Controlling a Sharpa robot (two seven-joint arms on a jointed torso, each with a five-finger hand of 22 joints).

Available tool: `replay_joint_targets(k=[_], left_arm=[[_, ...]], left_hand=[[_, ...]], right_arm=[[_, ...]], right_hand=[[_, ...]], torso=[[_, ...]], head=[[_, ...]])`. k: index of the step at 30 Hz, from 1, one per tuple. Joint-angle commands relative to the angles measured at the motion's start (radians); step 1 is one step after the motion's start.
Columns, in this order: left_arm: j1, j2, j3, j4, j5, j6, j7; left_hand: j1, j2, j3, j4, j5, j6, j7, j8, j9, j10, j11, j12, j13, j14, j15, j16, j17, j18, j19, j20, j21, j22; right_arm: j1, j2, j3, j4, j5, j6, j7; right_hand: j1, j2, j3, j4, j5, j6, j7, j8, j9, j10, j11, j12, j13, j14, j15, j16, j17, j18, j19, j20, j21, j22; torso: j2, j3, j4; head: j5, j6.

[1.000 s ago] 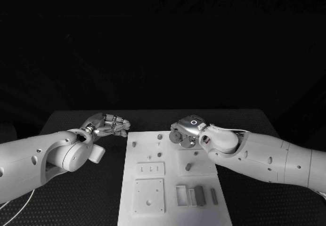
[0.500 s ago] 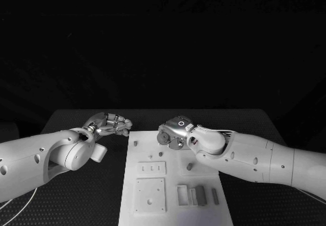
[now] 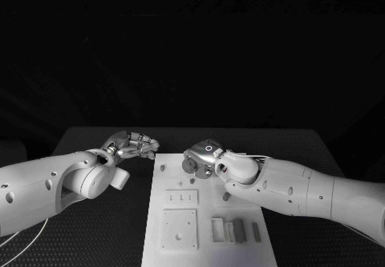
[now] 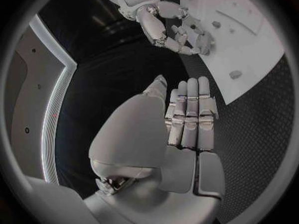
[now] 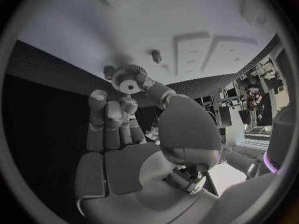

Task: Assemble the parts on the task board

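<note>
The white task board [image 3: 161, 245] lies lengthwise in the middle of the black table. My right hand [image 3: 201, 159] hovers over its far end and pinches a small grey gear [image 5: 129, 79] between thumb and fingertips. The gear hangs just above the board [image 5: 93, 30], close to a short peg [image 5: 156, 56]. My left hand [image 3: 132, 146] is off the board's far left corner, above the table, fingers together and curled, holding nothing. The left wrist view shows that hand [image 4: 187, 117] with the right hand [image 4: 177, 32] beyond it over the board [image 4: 255, 50].
Two short pegs [image 3: 195, 181] [image 3: 225, 196] stand in the board's middle. A wide plate with three slots and a square plate with holes [image 3: 181, 198] [image 3: 179, 229] lie on its left side. Two white open frames and two grey bar-shaped parts [image 3: 237, 229] lie side by side at its near right. Black mat [image 3: 88, 239] surrounds the board.
My right hand has moved left across the board's far end, carrying the gear. The left hand has stayed where it was.
</note>
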Motion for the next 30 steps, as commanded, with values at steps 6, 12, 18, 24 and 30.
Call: replay_joint_targets(k=[6, 12, 18, 24, 30], left_arm=[[0.006, 0.007, 0.002, 0.002, -0.006, -0.005, 0.007], [0.007, 0.009, 0.002, 0.001, -0.006, -0.006, 0.006], [0.007, 0.01, 0.002, 0.001, -0.006, -0.005, 0.005], [0.008, 0.009, 0.002, 0.001, -0.006, -0.006, 0.005], [0.008, 0.009, 0.002, 0.001, -0.006, -0.005, 0.004]], left_hand=[[-0.005, -0.006, -0.006, -0.002, 0.004, -0.004, 0.005, -0.005, 0.001, -0.006, 0.002, -0.006, 0.002, 0.007, 0.0, -0.006, 0.001, 0.005, 0.004, 0.0, -0.006, 0.001], [-0.005, -0.006, -0.006, -0.002, 0.004, -0.004, 0.005, -0.005, 0.001, -0.006, 0.002, -0.006, 0.002, 0.007, 0.0, -0.007, 0.002, 0.005, 0.004, 0.0, -0.006, 0.001], [-0.005, -0.006, -0.006, -0.002, 0.004, -0.004, 0.005, -0.005, 0.002, -0.007, 0.002, -0.006, 0.002, 0.007, 0.0, -0.007, 0.002, 0.005, 0.004, 0.0, -0.006, 0.001], [-0.005, -0.006, -0.006, -0.002, 0.004, -0.004, 0.005, -0.005, 0.002, -0.007, 0.002, -0.006, 0.002, 0.007, 0.0, -0.008, 0.003, 0.005, 0.004, 0.0, -0.006, 0.002], [-0.005, -0.007, -0.006, -0.002, 0.004, -0.005, 0.005, -0.006, 0.002, -0.007, 0.002, -0.006, 0.003, 0.007, 0.0, -0.008, 0.003, 0.005, 0.004, 0.0, -0.007, 0.002]], right_arm=[[-0.003, 0.014, -0.006, -0.03, -0.023, 0.01, 0.011], [-0.003, 0.025, -0.011, -0.041, -0.023, 0.016, 0.015], [-0.004, 0.029, -0.014, -0.053, -0.012, 0.027, 0.02], [-0.005, 0.034, -0.017, -0.06, -0.002, 0.033, 0.025], [-0.006, 0.033, -0.02, -0.06, 0.003, 0.043, 0.031]], right_hand=[[-0.002, -0.01, 0.001, 0.009, 0.0, 0.154, -0.01, -0.008, -0.001, -0.041, -0.026, 0.003, -0.001, 0.0, -0.003, 0.005, -0.002, 0.031, 0.006, -0.006, -0.002, 0.01], [-0.003, -0.012, 0.001, 0.011, 0.0, 0.153, -0.009, -0.009, -0.001, -0.042, -0.026, 0.003, -0.002, 0.0, -0.002, 0.005, -0.002, 0.031, 0.005, -0.006, -0.003, 0.01], [-0.004, -0.014, 0.001, 0.014, 0.0, 0.151, -0.008, -0.011, -0.001, -0.044, -0.025, 0.003, -0.002, -0.002, -0.001, 0.004, -0.003, 0.031, 0.004, -0.005, -0.004, 0.009], [-0.004, -0.021, 0.001, 0.02, 0.0, 0.141, -0.004, -0.019, -0.003, -0.051, -0.021, 0.001, -0.003, -0.006, 0.001, 0.002, -0.004, 0.031, 0.0, -0.004, -0.008, 0.009], [-0.006, -0.028, 0.0, 0.026, 0.0, 0.13, 0.001, -0.027, -0.005, -0.058, -0.017, -0.001, -0.004, -0.012, 0.006, 0.0, -0.006, 0.031, -0.003, -0.002, -0.012, 0.008]], torso=[[0.001, -0.0011, 0.0003], [0.001, 0.0013, -0.0013], [0.0, 0.0024, -0.0022], [0.0, 0.0028, -0.0041], [0.0, 0.0029, -0.0037]], head=[[0.003, 0.002], [0.01, -0.002], [0.014, -0.006], [0.015, -0.007], [0.015, -0.009]])
